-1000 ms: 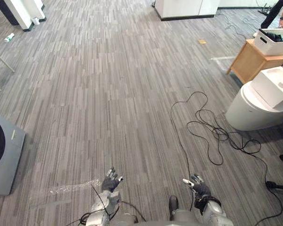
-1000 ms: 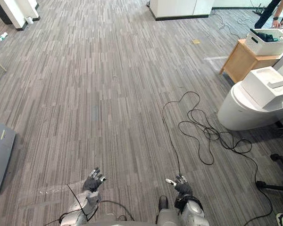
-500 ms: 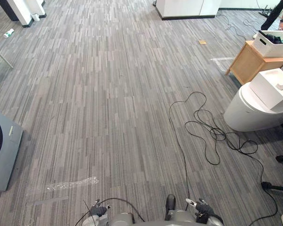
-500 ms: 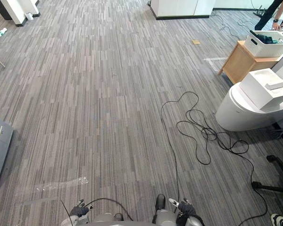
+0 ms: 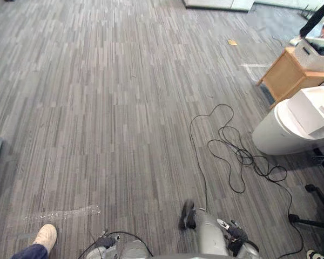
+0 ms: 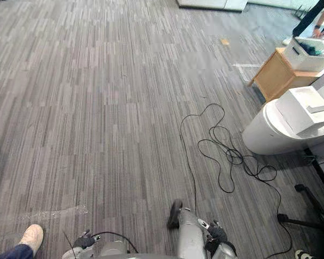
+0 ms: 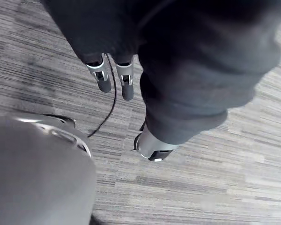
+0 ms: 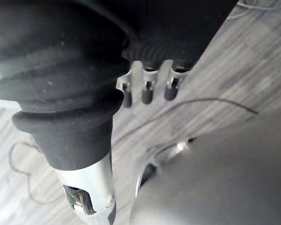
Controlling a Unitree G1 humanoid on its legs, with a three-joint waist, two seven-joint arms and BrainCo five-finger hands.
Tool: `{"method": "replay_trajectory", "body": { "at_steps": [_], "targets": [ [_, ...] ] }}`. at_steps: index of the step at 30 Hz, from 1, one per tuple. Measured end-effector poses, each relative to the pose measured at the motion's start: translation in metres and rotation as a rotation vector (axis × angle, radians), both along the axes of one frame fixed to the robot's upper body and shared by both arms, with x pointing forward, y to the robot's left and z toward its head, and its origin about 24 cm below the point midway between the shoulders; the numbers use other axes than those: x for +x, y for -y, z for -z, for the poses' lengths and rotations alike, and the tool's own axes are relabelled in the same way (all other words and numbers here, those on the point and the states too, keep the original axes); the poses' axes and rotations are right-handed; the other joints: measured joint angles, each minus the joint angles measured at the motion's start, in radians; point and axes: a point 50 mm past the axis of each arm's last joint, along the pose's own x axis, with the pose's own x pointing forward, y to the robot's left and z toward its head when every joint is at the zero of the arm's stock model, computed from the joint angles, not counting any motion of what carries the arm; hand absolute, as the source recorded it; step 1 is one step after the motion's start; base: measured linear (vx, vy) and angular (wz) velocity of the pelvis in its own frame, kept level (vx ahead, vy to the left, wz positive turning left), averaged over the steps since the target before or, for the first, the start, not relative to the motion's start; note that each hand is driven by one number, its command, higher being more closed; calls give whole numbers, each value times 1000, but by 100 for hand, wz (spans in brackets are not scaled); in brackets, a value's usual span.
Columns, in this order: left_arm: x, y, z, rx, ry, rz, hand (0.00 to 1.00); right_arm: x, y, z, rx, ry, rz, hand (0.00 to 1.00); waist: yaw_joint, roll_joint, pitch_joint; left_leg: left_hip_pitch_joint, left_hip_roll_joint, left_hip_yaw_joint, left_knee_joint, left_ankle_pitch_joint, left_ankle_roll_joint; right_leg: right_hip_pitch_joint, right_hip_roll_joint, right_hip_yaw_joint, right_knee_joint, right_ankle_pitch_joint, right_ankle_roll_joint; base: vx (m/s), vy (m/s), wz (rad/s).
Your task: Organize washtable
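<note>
Both hands hang low at the near edge of the scene, over grey striped carpet floor (image 5: 124,108). The left hand (image 7: 126,84) is relaxed, its fingers loosely extended with nothing between them and the thumb; the right hand (image 8: 147,91) is likewise released and empty. The wooden worktop (image 5: 285,73) stands at the far right, well apart from both hands, carrying a white basket (image 5: 312,55). Just nearer sits a white rounded unit (image 5: 275,129) with a white box (image 5: 313,108) on top. A person's shoe (image 5: 45,236) shows near left.
</note>
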Motion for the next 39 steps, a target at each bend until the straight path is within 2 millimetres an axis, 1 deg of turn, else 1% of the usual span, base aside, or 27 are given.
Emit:
{"method": "replay_trajectory", "body": {
  "at_steps": [1,2,3,5,7,9,12,13,14,15,16,17,18,20,21,23,24,25,26,27,28,30,32,34,36,38,39],
  "targets": [
    [0,3,0,-8,0,15,0,3,3,-1,-8,6,0,0,1,10,5,-6,15,-12,33,33,-14,-5,-1,-2,51,-33,-10,771,-282,19],
    [0,10,2,-32,1,3,0,4,11,-4,-28,11,5,0,4,27,7,-34,33,-28,129,130,13,-2,-3,-9,127,-85,-30,793,-319,12],
    [-1,10,2,-44,6,-21,0,3,11,-3,-29,4,3,0,5,28,8,-75,40,-29,252,292,93,35,-11,-16,171,-129,-51,788,-334,13],
    [-8,7,3,-46,-7,-48,0,-1,6,-1,-19,-8,-9,0,10,30,0,-143,91,-21,477,542,118,171,26,-19,87,-195,-46,761,-339,-32],
    [-9,6,3,-49,-8,-64,0,2,3,-1,-15,0,-22,0,33,65,-13,-279,159,-8,834,403,134,315,115,27,-36,-210,-37,783,-234,-91],
    [-6,-1,0,-49,20,-114,0,0,-7,2,7,-16,-32,0,32,40,1,-351,169,26,945,305,166,459,126,59,-116,-210,-37,639,-26,-37],
    [10,-5,-8,-44,116,-146,0,-3,-12,4,13,-33,-33,0,39,1,10,-519,128,61,895,210,179,648,85,88,-228,-212,-34,625,138,-13],
    [19,-5,-12,-36,152,-136,0,1,-8,2,-2,-24,-33,0,46,-8,9,-607,94,65,809,179,179,689,50,93,-252,-225,-9,440,209,-28],
    [24,-5,-15,-28,170,-133,0,2,-7,1,-6,-22,-36,0,56,-16,9,-646,72,66,746,173,182,706,23,95,-259,-241,18,548,302,-36],
    [32,-3,-18,-16,192,-102,0,2,-5,1,-16,-20,-45,0,74,-21,8,-704,28,58,563,181,172,746,-24,83,-267,-283,96,580,345,-28],
    [33,1,-18,-13,192,-73,0,1,-2,0,-28,-21,-52,0,83,-1,-5,-705,0,36,334,231,122,780,-29,75,-272,-314,149,610,357,-13],
    [33,8,-16,-18,183,-36,0,-4,1,1,-36,-38,-59,0,80,23,-14,-697,-14,15,237,369,232,823,-35,78,-281,-344,191,655,351,42],
    [43,5,-20,16,196,-2,0,1,-15,3,-1,-29,-89,0,65,-30,-23,-702,-66,38,236,343,221,823,-68,87,-278,-348,188,712,288,47],
    [50,5,-24,32,222,17,0,13,-28,1,14,3,-123,0,91,-44,-26,-703,-78,39,268,312,245,802,-28,142,-290,-279,167,625,211,20],
    [49,5,-24,51,223,33,0,19,-31,-1,12,15,-147,0,96,-55,-32,-690,-80,56,313,273,262,808,-42,141,-271,-249,167,440,151,-17],
    [50,5,-25,98,210,99,0,21,-36,-2,-5,22,-194,0,106,-83,-53,-650,-99,101,325,236,291,789,-87,224,-194,-213,188,416,164,-34],
    [48,7,-24,121,201,157,0,19,-35,-1,-21,13,-221,0,107,-92,-67,-613,-117,115,307,203,286,737,-112,268,-75,-180,223,305,151,-32],
    [47,8,-24,124,196,173,0,19,-34,-1,-29,10,-231,0,107,-92,-73,-593,-127,115,293,180,287,701,-121,290,4,-159,222,355,195,-18],
    [45,8,-23,133,188,205,0,13,-35,1,-34,-10,-246,0,94,-104,-79,-551,-152,122,271,148,290,625,-141,333,172,-77,221,347,179,12],
    [42,8,-21,139,169,226,0,6,-35,4,-30,-31,-247,0,80,-112,-82,-501,-178,119,251,116,297,571,-153,361,312,62,212,434,176,19],
    [40,8,-20,141,154,237,0,-1,-35,6,-26,-50,-242,0,80,-116,-81,-465,-193,115,235,100,294,539,-162,369,391,122,204,376,120,15],
    [25,5,-13,141,97,238,0,-18,-35,11,-10,-87,-222,0,67,-109,-79,-324,-227,86,165,63,305,401,-146,326,696,-21,127,382,80,25],
    [12,2,-9,138,52,231,0,-14,-31,8,-24,-67,-217,0,25,-96,-81,-211,-238,39,76,62,310,302,-119,217,722,-161,95,499,34,61],
    [11,3,-7,128,36,229,0,-16,-27,8,-18,-52,-185,0,22,-89,-80,-158,-235,-13,38,48,303,220,-75,174,619,-231,105,399,-20,60],
    [7,4,-4,100,12,194,0,-18,-22,7,-8,-36,-113,0,16,-82,-78,-107,-214,-73,19,6,287,140,-17,147,243,-230,149,516,-129,92],
    [4,4,-2,79,7,132,0,-25,-18,9,-1,-63,-80,0,10,-84,-77,-8,-212,-109,-43,-23,260,142,-10,96,-126,-81,162,691,-221,90],
    [-3,7,1,64,-23,122,0,-30,-12,10,-4,-79,-53,0,-6,-59,-88,58,-188,-139,-90,-30,233,139,13,88,-190,33,136,910,-265,84]
  ]
}}
